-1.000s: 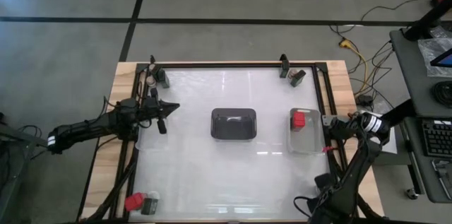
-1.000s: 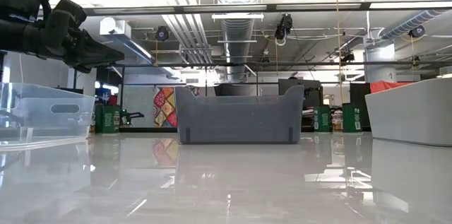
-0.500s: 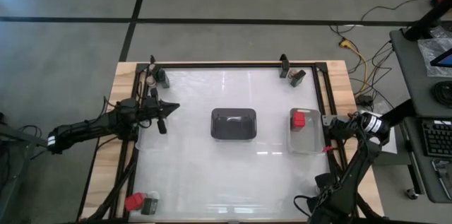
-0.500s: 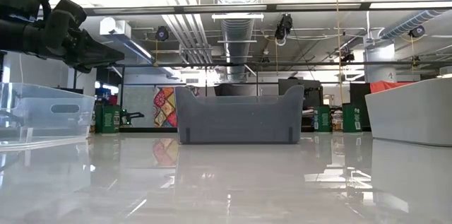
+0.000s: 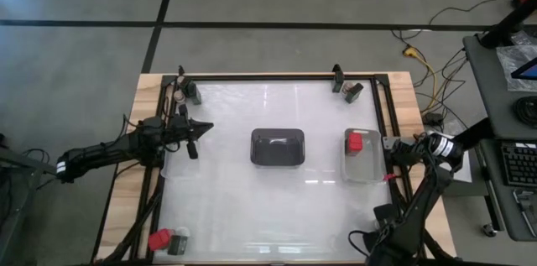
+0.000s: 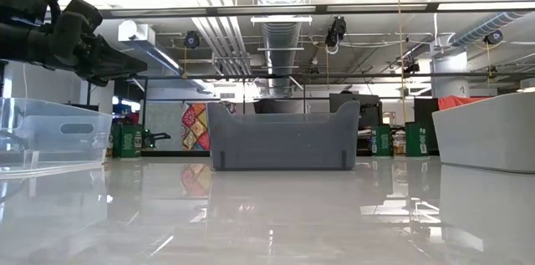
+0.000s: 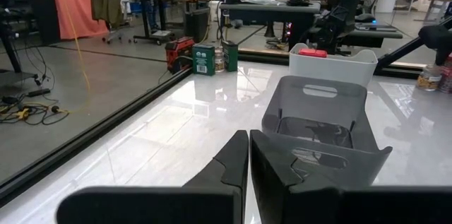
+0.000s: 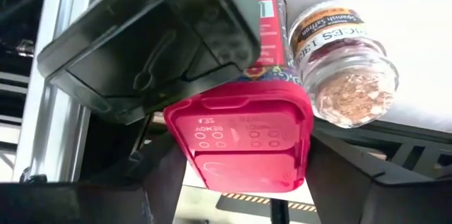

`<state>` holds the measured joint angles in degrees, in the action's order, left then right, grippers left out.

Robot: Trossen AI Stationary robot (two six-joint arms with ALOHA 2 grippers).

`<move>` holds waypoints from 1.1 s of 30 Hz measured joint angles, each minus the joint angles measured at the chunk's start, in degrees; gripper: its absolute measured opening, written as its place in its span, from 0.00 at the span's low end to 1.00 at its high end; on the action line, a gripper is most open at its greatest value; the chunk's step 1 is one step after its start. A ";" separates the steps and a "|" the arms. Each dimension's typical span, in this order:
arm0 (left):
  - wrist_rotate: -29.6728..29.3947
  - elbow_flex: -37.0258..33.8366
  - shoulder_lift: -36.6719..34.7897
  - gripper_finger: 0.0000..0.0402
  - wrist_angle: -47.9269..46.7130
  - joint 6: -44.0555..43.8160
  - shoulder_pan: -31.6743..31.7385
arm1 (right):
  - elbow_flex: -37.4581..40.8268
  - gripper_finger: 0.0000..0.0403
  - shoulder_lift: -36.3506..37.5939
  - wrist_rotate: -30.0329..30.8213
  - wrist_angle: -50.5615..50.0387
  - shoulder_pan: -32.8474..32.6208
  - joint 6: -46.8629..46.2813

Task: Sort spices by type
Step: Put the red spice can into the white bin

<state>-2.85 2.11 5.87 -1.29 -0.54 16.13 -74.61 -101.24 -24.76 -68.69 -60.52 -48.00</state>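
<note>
Only your right gripper has moved since the earlier frames, closing partway: your left arm and every container sit where they did a second ago. Your left gripper (image 5: 194, 134) hangs above the surface's left edge, over the far rim of a clear shallow tray (image 6: 50, 134), and the left wrist view shows its jaws pressed together with nothing between them. Your right gripper (image 8: 233, 121) is low at the surface's near right corner; its dark fingers (image 8: 152, 54) lie against a bright red plastic spice block (image 8: 244, 139), but you cannot tell whether the jaws are actually pinching it. Just beside that block lies a small clear round jar of tan spice (image 8: 344, 58), standing upright. A dark grey rectangular tray (image 5: 278, 147) sits at the centre of the surface. Toward the right edge, a second clear shallow tray (image 5: 362, 168) holds one red spice block (image 5: 355, 141) at its far end. Another red block (image 5: 158, 239) and a clear jar (image 5: 178, 241) rest together at the near left corner. More small containers sit at the far left corner (image 5: 186, 91) and the far right corner (image 5: 352, 91).
</note>
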 joint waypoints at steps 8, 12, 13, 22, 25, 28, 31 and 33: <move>0.00 0.00 0.00 0.00 -0.01 0.00 -0.01 | 0.04 0.60 0.92 3.46 -0.08 3.53 -1.51; 0.00 0.00 0.00 0.00 -0.01 0.00 0.01 | 0.04 0.59 1.31 6.28 -0.04 6.11 -1.34; 0.00 0.01 0.01 0.00 0.01 0.00 0.01 | 0.04 0.58 1.41 6.92 -0.04 6.73 -0.87; 0.00 0.00 0.01 0.00 -0.01 0.00 0.00 | -1.47 0.61 1.43 14.89 0.35 12.93 3.06; 0.00 0.00 0.02 0.00 -0.01 0.00 -0.01 | -2.70 0.61 1.43 18.72 0.69 14.78 4.19; 0.00 0.00 0.02 0.00 0.01 0.00 0.01 | -3.15 0.60 1.43 22.40 2.47 16.26 4.67; 0.00 0.01 0.02 0.00 0.01 0.00 0.01 | -3.12 0.59 1.43 25.26 4.62 17.13 5.61; 0.00 0.00 0.00 0.00 -0.01 0.00 -0.01 | -2.99 0.59 1.43 25.74 5.81 17.60 7.00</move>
<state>-2.85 2.11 5.87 -1.30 -0.54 16.12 -77.60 -99.81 0.98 -62.89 -42.91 -41.01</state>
